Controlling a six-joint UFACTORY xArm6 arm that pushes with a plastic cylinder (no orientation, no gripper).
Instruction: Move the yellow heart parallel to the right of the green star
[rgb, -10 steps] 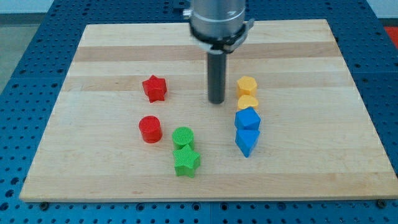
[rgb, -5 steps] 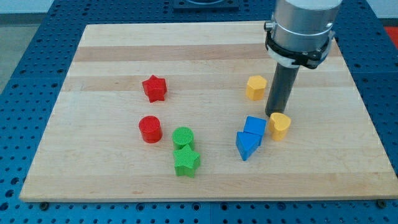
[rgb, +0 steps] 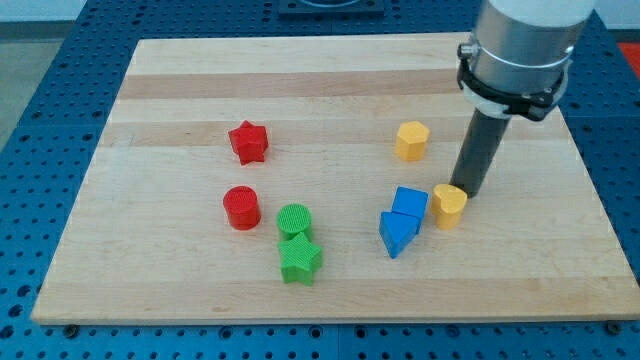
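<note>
Wooden bench seen from above at a slant, eight small coloured blocks scattered across it. No jaws on this arm, only a straight dark rod; my tip down at the view's right, touching the upper right edge of the yellow heart. Yellow heart just right of the blue cube, close beside it; blue wedge-shaped block pressed against the cube's lower left. Yellow hexagon above these, apart. Green star near the view's bottom centre, well left of and lower than the yellow heart, with the green cylinder touching its top. Red cylinder left of the green cylinder; red star higher up on the left.
</note>
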